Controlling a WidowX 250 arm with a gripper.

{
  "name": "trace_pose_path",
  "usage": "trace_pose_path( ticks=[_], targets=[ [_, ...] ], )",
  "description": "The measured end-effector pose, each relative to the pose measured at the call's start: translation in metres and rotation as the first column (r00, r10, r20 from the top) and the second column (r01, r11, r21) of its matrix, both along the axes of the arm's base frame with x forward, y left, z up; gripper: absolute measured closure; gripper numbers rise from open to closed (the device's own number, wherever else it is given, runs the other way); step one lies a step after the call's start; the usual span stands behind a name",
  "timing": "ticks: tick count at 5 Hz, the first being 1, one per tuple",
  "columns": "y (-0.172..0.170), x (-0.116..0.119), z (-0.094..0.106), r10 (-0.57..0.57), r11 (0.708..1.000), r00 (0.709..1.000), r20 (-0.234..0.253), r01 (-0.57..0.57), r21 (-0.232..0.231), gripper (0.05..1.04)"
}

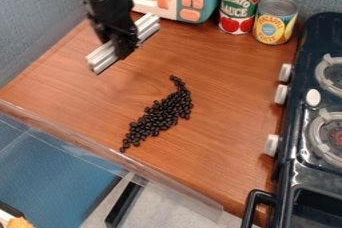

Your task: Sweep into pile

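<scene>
Many dark beans [160,116] lie on the wooden tabletop [227,97] in a long heap, its axis slanting from a thin lower-left end up to a narrow upper-right tip. They sit below and right of the pincer [125,47] in the view, apart from it; it grips a pale bar [100,59]

Claw [123,47]: gripping a pale bar [101,59]
Black beans [160,117]: slanting streak, below-right of claw
Stove [292,122]: well right of claw

Smooth wood-look counter [227,79], glossy dark beans [162,117], and pale bar [104,58], perhaps metal.
</scene>
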State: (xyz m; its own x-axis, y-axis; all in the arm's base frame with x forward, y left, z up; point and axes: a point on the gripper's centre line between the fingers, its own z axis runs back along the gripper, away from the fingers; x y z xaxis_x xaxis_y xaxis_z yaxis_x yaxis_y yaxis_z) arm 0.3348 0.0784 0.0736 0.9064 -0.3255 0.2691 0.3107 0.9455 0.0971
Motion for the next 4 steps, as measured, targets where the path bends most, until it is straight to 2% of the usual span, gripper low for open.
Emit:
trace_pose_path(
  ticks=[1,2,3,4],
  targets=[
    [0.000,0.018,-0.005,-0.066,0.995,0.998,0.017,0.064,0.082,0.700],
    [0.002,0.035,-0.004,-0.134,0.982,0.990,0.050,0.126,0.141,0.700],
    [-0.010,0.047,-0.017,-0.250,0.949,0.968,0.021,0.241,0.206,0.700],
    [-0.014,0.053,-0.025,-0.342,0.920,0.940,0.004,0.334,0.206,0.701]
  ],
)
